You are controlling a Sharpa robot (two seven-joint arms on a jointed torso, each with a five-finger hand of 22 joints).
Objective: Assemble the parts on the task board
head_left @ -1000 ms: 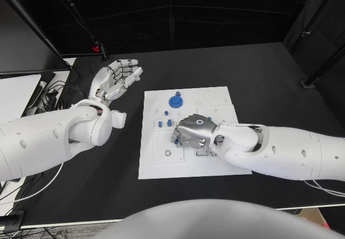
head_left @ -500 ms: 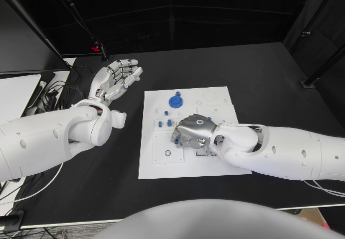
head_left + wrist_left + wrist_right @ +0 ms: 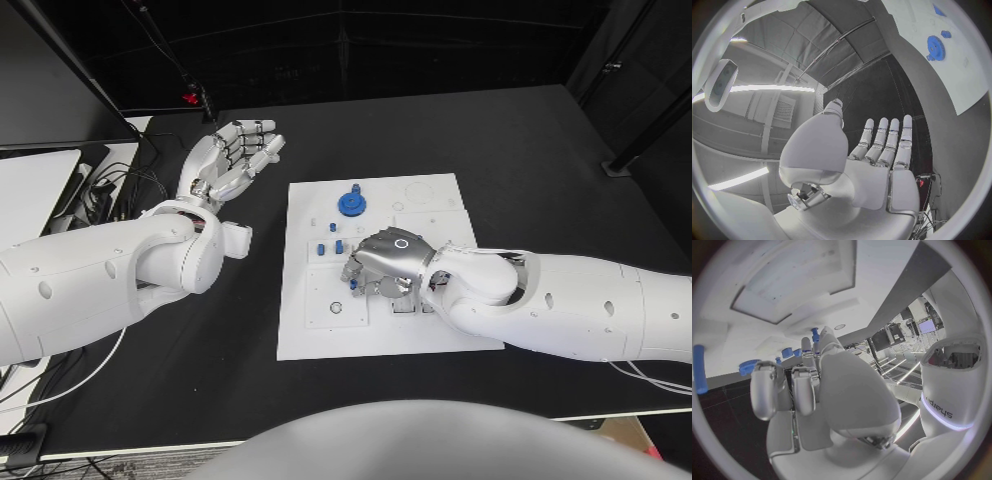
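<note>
The flat white rectangular task board [image 3: 382, 330] is seen at the centre of the head frame, lying on the black tabletop [image 3: 548, 170]. On its upper part a round blue toothed gear [image 3: 353, 204] is placed, with a smaller blue piece [image 3: 355, 187] just above it. A few small blue pegs [image 3: 329, 247] are ranged down the board's left-centre, and one more small blue part [image 3: 352, 284] is visible at the left edge of the right hand. The silver right hand [image 3: 387, 262] is held over the middle of the board, back upward, its fingers [image 3: 803, 385] curled downward close together; whether anything is pinched beneath them cannot be told in the head frame. In the right wrist view a blue peg [image 3: 815, 334] is seen between the tips of the thumb and index finger. The white left hand [image 3: 232, 156] is held off the board, over the bare tabletop at the upper left, palm open, with its fingers [image 3: 887, 140] stretched straight and holding nothing
</note>
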